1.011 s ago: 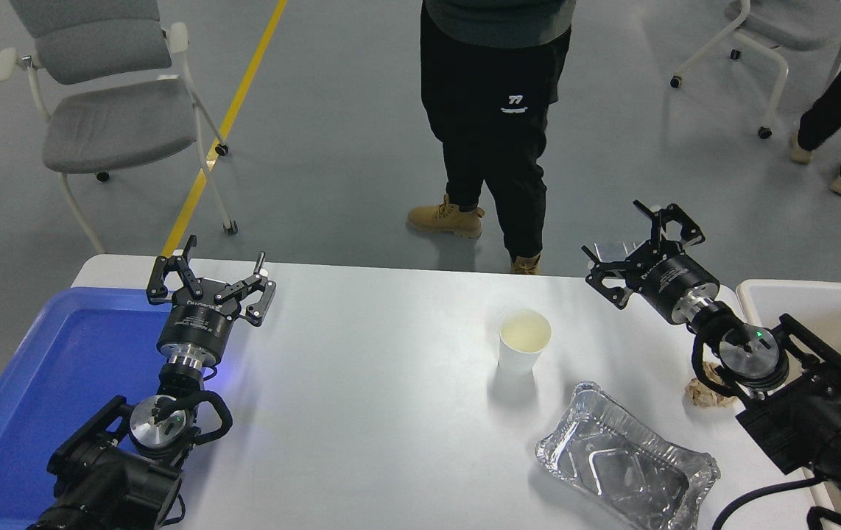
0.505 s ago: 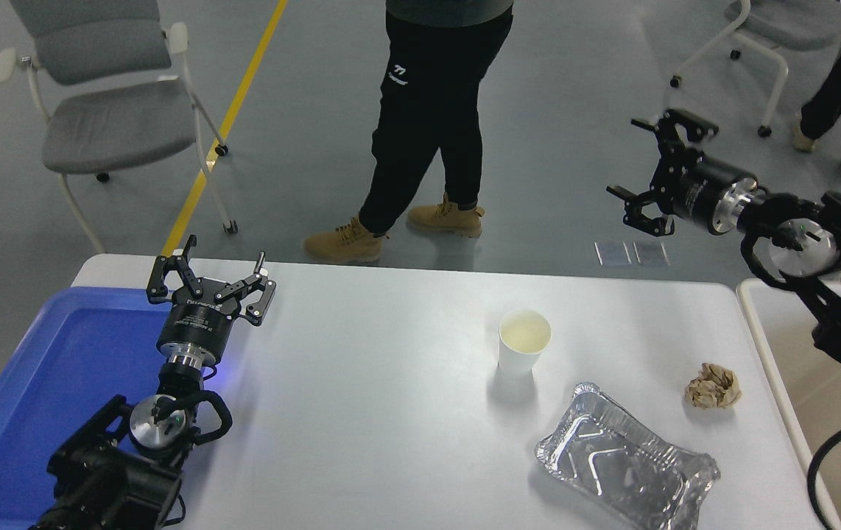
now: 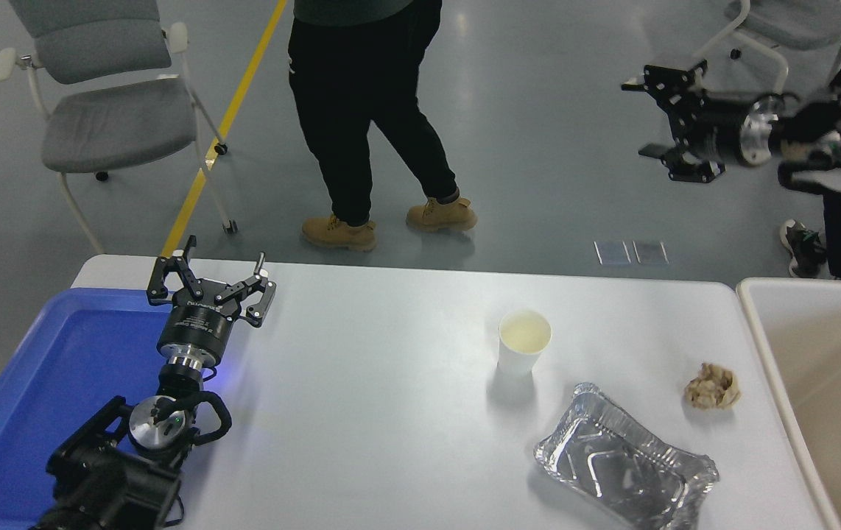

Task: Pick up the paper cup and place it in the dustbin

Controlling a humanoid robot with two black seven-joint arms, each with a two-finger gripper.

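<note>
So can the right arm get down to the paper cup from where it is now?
Probably yes. The right gripper is raised high at the upper right, open and empty. The paper cup stands upright and alone, with the foil tray and the crumpled paper ball well clear of it.

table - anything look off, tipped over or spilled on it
Nothing spilled. The paper cup stands upright and apart from the dented foil tray and the crumpled paper ball. The one odd thing: the right claw hangs high beyond the table's far edge, open, nowhere near the cup.
</note>
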